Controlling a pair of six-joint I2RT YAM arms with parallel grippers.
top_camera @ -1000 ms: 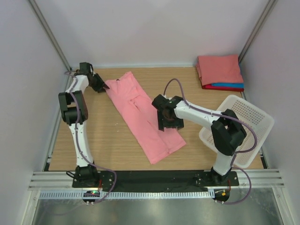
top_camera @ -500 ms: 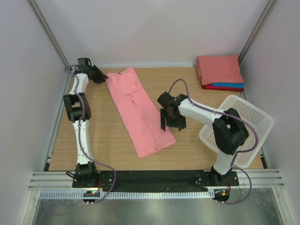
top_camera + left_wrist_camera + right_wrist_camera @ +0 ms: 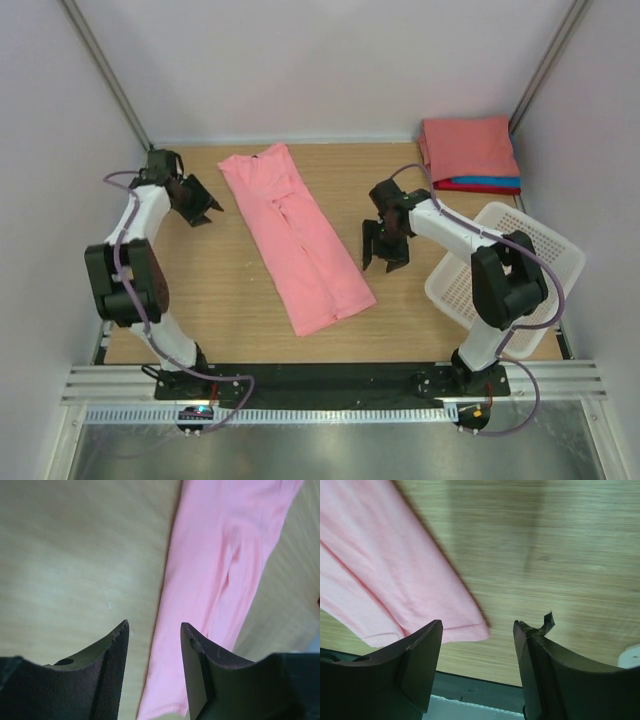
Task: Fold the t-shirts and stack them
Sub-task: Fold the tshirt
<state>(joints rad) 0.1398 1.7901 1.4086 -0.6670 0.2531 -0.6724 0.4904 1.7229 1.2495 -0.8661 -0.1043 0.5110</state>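
A salmon-pink t-shirt (image 3: 296,235), folded lengthwise into a long strip, lies diagonally on the wooden table from back left to front middle; it also shows in the left wrist view (image 3: 220,575) and the right wrist view (image 3: 385,570). My left gripper (image 3: 203,202) is open and empty, above the bare wood left of the shirt's collar end. My right gripper (image 3: 385,256) is open and empty, just right of the shirt's lower part. A stack of folded t-shirts (image 3: 470,152), coral on top with blue and red beneath, sits at the back right.
A white mesh basket (image 3: 520,270) stands tilted at the right edge, beside the right arm. White walls close the table in at the back and on both sides. A black rail runs along the front edge (image 3: 330,382).
Both grippers have let go of the shirt and pulled away from it, the left one to the left, the right one to the right. The shirt now lies flat and still.
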